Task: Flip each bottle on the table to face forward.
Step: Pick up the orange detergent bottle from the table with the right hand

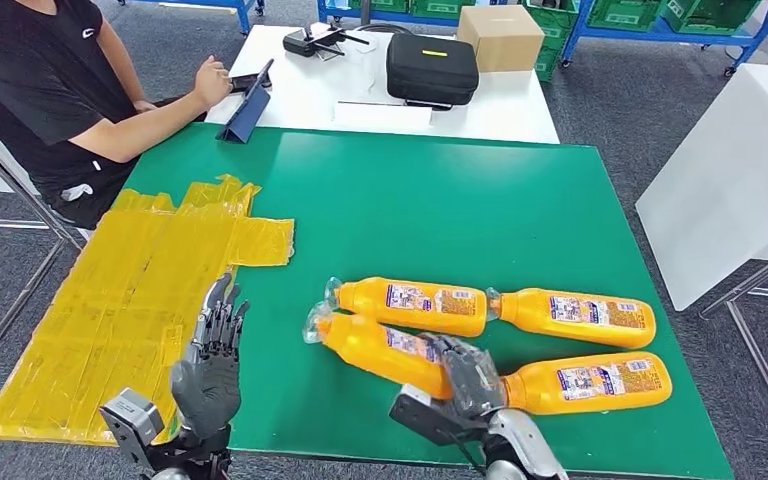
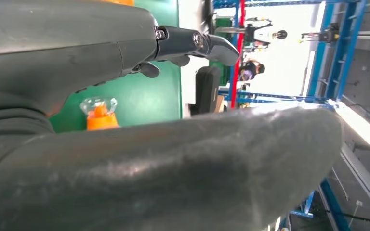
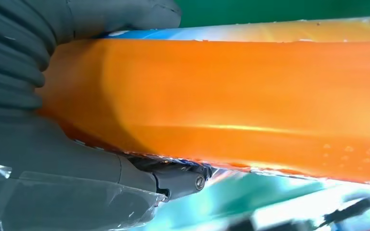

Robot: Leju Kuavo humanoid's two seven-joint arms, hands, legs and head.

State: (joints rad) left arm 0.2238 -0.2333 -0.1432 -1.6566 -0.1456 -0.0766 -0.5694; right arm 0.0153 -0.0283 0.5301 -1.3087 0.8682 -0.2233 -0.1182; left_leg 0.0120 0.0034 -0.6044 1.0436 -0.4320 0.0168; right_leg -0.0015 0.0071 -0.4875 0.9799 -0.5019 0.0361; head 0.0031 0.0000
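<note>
Fingers of the right hand (image 1: 470, 375) wrap the nearest bottle (image 1: 385, 347) lying on the desk (image 1: 520, 210), likely to roll it label-up, while the left hand (image 1: 210, 365) hovers open, well aside.

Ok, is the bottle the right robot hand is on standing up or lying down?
Lying down. The bottle lies on its side on the green table, cap toward the yellow sheet, with the right robot hand wrapped around its body.

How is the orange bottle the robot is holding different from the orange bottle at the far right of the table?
The orange plastic bottle under the right robot hand lies slanted and gripped; the far-right orange plastic bottle lies nearly level, untouched. The gripped one's label is partly hidden; the other's shows fully. Both lie down, caps pointing left.
</note>
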